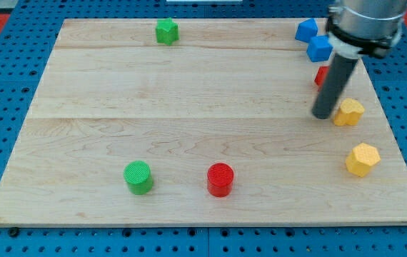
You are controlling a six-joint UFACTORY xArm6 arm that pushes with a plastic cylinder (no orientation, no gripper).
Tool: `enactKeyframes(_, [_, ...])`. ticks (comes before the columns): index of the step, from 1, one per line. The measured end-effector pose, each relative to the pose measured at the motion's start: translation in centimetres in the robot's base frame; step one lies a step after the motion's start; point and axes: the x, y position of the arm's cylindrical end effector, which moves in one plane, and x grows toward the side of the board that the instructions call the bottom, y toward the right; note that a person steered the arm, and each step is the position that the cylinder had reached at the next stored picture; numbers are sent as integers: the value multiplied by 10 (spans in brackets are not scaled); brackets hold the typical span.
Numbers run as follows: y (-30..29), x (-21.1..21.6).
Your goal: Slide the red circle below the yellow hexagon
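The red circle (220, 178) lies near the view's bottom, at the middle of the wooden board (189, 86). The yellow hexagon (363, 158) lies at the view's right, lower down. My tip (323, 114) stands at the view's right, just left of a second yellow block (348, 112), far to the right of and above the red circle. The tip is up and to the left of the yellow hexagon.
A green circle (138, 177) lies left of the red circle. A green block (166, 31) sits at the view's top. Two blue blocks (305, 30) (319, 48) sit at the top right. A red block (320, 76) shows partly behind the rod.
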Motion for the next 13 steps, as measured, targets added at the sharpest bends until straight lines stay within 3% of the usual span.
enactKeyframes(1, [-74,17])
enactKeyframes(2, [-106,73])
enactKeyframes(3, [-113,98])
enactKeyframes(5, [-171,68])
enactKeyframes(6, [-195,91])
enactKeyframes(7, [-174,96])
enactKeyframes(11, [-180,151])
enactKeyframes(13, [-130,115])
